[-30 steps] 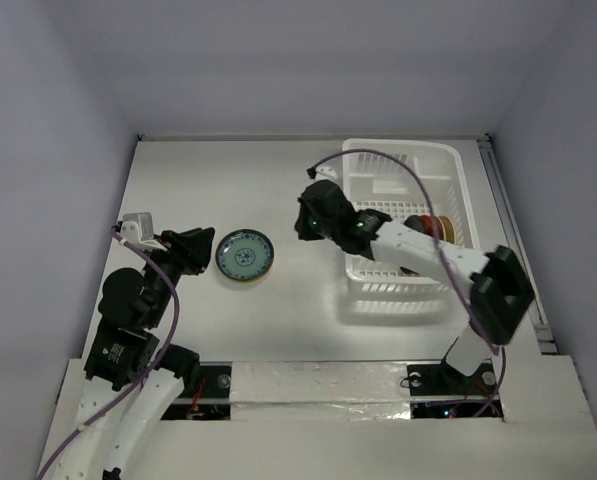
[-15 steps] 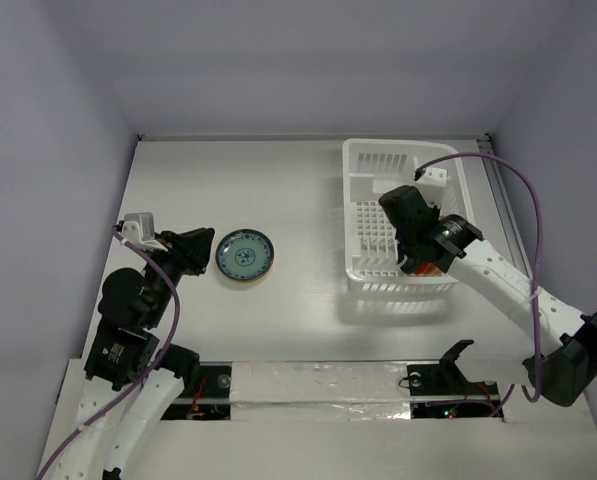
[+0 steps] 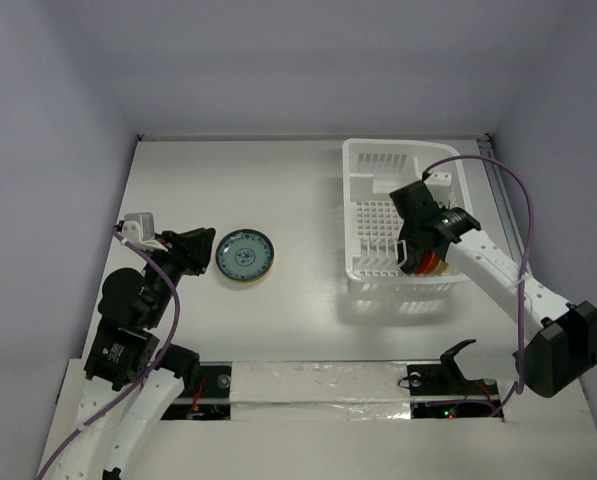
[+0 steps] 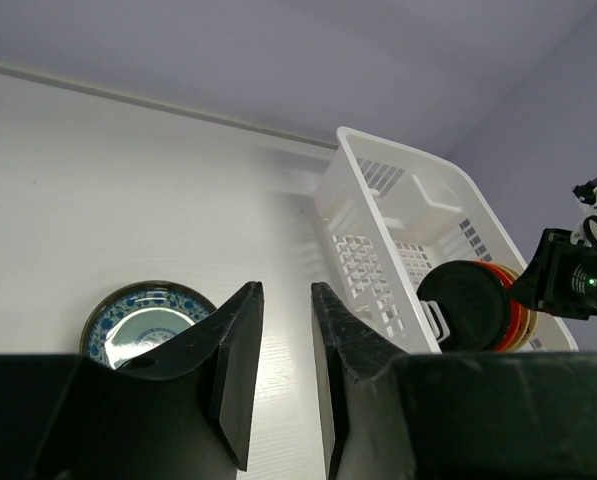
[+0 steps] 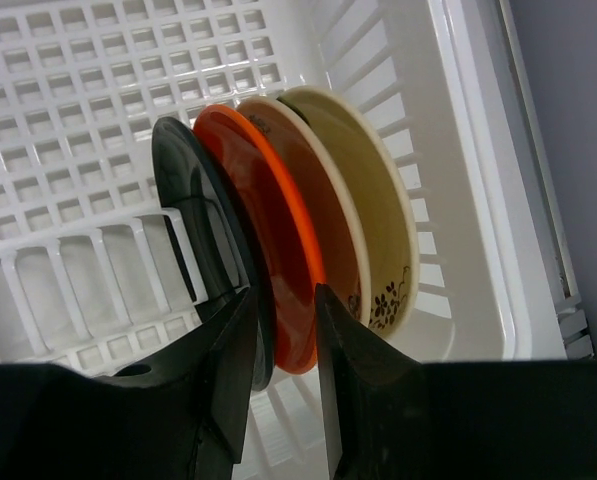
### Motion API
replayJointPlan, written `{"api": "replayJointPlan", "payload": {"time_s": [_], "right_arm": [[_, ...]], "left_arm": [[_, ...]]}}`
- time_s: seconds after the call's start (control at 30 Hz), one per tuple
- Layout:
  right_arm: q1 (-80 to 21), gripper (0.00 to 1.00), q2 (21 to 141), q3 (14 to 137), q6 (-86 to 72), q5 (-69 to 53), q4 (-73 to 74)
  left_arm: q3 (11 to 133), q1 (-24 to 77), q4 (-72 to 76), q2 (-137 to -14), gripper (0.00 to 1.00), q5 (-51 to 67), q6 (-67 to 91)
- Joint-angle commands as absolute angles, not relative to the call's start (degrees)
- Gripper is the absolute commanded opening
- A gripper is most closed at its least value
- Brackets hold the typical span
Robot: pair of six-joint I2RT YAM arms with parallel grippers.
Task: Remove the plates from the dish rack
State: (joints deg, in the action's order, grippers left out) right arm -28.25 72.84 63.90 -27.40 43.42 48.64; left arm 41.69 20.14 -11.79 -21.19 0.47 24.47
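The white dish rack [image 3: 354,165] stands at the right of the table. Four plates stand on edge in it: a black one [image 5: 190,190], an orange-red one [image 5: 268,215], a brownish one with a beige rim and a cream one with a flower pattern [image 5: 373,215]. My right gripper [image 5: 284,300] is open, low over them [image 3: 418,252]; its fingers straddle the rims of the black and orange-red plates. A white plate with blue pattern [image 3: 245,255] lies flat on the table. My left gripper [image 4: 286,292] is slightly open and empty, just left of that plate [image 3: 200,248].
The rack's left half [image 5: 78,100] holds nothing but its lattice bottom. The back wall and side walls close the table in. The right arm's purple cable [image 3: 508,190] loops over the rack's right side.
My right arm swung from left of the rack to over its right front part and came down onto the standing plates. The left arm and the blue-patterned plate have not moved.
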Motion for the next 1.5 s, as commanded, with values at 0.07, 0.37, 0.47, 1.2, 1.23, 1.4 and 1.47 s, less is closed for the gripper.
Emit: {"api": "replayJointPlan", "payload": {"time_s": [0.07,0.37,0.47,1.2,1.23,1.4,1.47], "right_arm": [[-27.9,0.34,73.0,65.0,-26.0,43.2,45.9],[-27.9,0.32,75.5,65.2,-24.0,41.2,44.8],[-27.9,0.3,77.0,65.7,-23.8,41.5,45.0],[-27.9,0.02,80.0,76.6,-18.2,47.6,52.7],[-27.9,0.0,80.2,77.1,-18.1,47.5,53.0],[-29.7,0.0,82.1,80.1,-17.1,48.8,54.7],[-29.7,0.0,82.6,80.6,-16.9,48.9,54.8]], "left_arm": [[41.2,19.9,-9.0,-21.1,0.23,1.1,23.9],[41.2,19.9,-9.0,-21.3,0.24,1.1,23.9],[41.2,19.3,-9.1,-21.2,0.24,1.0,24.0],[41.2,19.3,-9.0,-21.0,0.25,1.2,24.0],[41.2,19.3,-8.9,-21.0,0.25,1.1,24.1],[41.1,19.3,-8.7,-21.2,0.25,1.6,24.0],[41.1,19.3,-8.7,-21.2,0.25,1.6,24.1]]}}
